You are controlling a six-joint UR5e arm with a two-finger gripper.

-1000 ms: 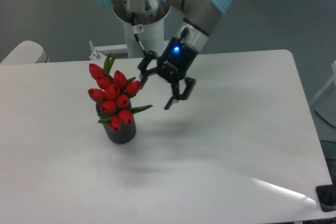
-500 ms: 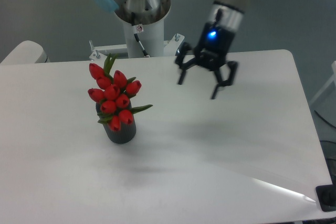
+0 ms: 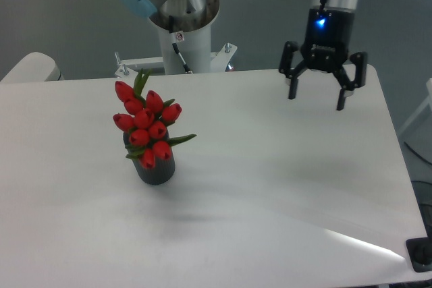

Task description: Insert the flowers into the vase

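The flowers [image 3: 146, 125], a tight bunch of red tulip buds with green leaves, stand upright in the vase [image 3: 156, 168], a small dark grey cylinder on the left half of the white table. The bunch is wider than the vase and hides its mouth. My gripper [image 3: 317, 98] hangs open and empty above the table's back right part, far to the right of the flowers, fingers pointing down, a blue light lit on its body.
The arm's white pedestal [image 3: 181, 40] rises behind the table's [image 3: 270, 187] back edge, with a metal bracket [image 3: 123, 69] beside it. A pale rounded object [image 3: 30, 67] sits at the far left. A dark object [image 3: 421, 254] lies at the table's front right corner.
The open gripper has swung from right beside the flowers to the back right of the table and risen. The flowers and the vase have not moved.
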